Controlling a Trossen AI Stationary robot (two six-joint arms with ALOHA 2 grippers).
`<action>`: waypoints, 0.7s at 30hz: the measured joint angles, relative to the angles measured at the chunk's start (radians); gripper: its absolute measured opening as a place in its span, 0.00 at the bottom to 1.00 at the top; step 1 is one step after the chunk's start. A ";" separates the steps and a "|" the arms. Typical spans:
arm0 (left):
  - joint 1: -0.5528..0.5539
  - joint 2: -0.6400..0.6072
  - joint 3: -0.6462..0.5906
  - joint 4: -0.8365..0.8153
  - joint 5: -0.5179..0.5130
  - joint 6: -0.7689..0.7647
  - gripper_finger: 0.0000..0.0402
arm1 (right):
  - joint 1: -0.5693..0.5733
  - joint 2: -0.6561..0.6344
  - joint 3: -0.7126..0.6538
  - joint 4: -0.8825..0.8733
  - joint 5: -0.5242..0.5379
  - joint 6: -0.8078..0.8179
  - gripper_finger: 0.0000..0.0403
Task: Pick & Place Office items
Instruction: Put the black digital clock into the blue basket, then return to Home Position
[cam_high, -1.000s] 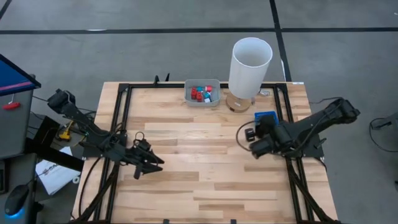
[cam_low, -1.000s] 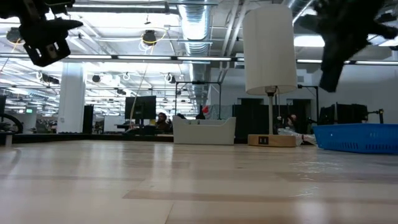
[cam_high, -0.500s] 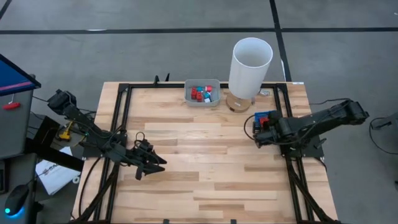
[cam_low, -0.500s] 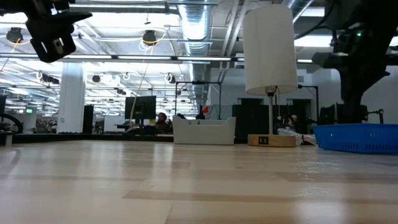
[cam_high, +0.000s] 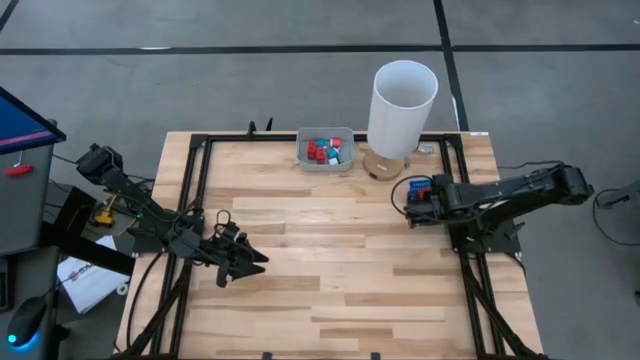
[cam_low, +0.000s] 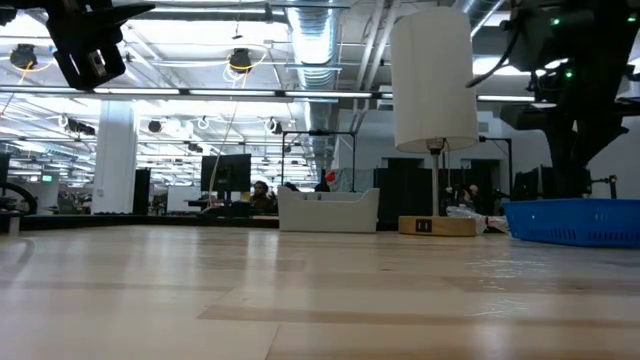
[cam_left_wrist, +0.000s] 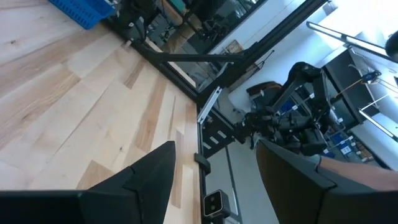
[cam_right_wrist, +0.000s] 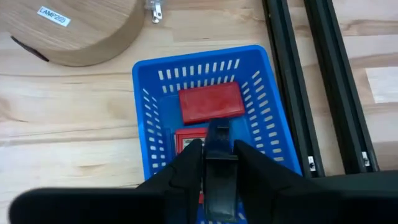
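Hovering over the blue slotted basket (cam_right_wrist: 205, 106) at the counter's (cam_high: 320, 250) right edge, my right gripper (cam_right_wrist: 217, 165) pinches a thin dark blue piece (cam_right_wrist: 218, 155) between its two fingers, which stand nearly together on it. In that basket I count two office items lying flat: a plain red rectangular block (cam_right_wrist: 211, 102) and, just beside it, a red-framed rectangle (cam_right_wrist: 189, 140) partly hidden by my fingers. A second container, the shallow grey tray (cam_high: 325, 150) at the counter's far edge, holds a small heap of red, blue and white pieces (cam_high: 322, 150) too packed to count. One white cylindrical lamp (cam_high: 402, 108) on a round wooden base (cam_right_wrist: 68, 28) stands between tray and basket. My left gripper (cam_high: 240, 262) hangs over the near left of the pale plank counter, fingers apart, empty. Since a second ago my right arm has come down a little toward the basket; the left has barely shifted.
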 joint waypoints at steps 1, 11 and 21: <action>0.000 0.000 0.000 0.000 0.000 0.000 0.55 | -0.004 0.000 0.000 0.001 0.000 -0.002 0.21; 0.000 0.000 0.000 -0.009 -0.033 0.109 0.55 | 0.031 -0.014 0.000 0.194 0.050 -0.125 0.39; 0.085 -0.044 0.000 0.004 -0.176 0.455 0.55 | 0.190 -0.127 0.002 0.986 0.120 -0.805 0.48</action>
